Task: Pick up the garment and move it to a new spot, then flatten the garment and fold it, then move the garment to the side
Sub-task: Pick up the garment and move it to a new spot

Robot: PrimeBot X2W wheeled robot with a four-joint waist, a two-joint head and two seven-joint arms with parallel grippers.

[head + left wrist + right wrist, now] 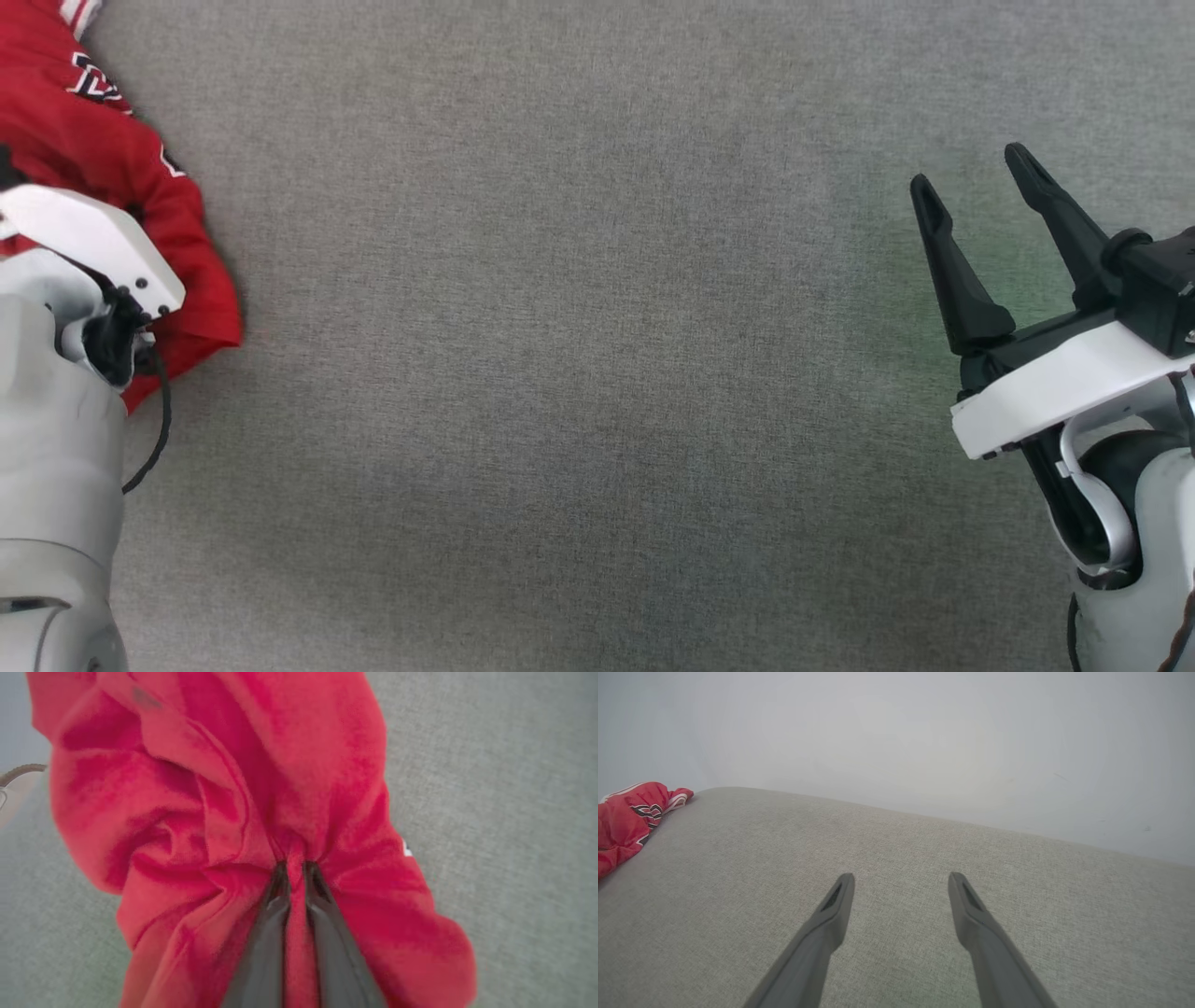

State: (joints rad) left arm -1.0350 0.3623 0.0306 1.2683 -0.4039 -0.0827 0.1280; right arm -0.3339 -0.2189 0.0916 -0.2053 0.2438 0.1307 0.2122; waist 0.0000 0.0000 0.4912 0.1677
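Note:
The red garment (103,177) lies bunched at the left edge of the grey surface in the head view, with black white-outlined lettering and a white stripe showing near the top corner. My left gripper (294,865) is shut on a pinched fold of the garment (224,802), whose cloth wraps around both fingers. In the head view the left wrist housing covers part of the cloth and hides the fingers. My right gripper (971,182) stands open at the right, far from the garment, nothing between its fingers (838,896). In the right wrist view the garment (626,821) sits far left.
A grey fabric surface (579,373) spreads across the whole middle of the head view. Its far edge (924,816) meets a pale wall in the right wrist view. A thin brown curved thing (21,771) shows at the left edge of the left wrist view.

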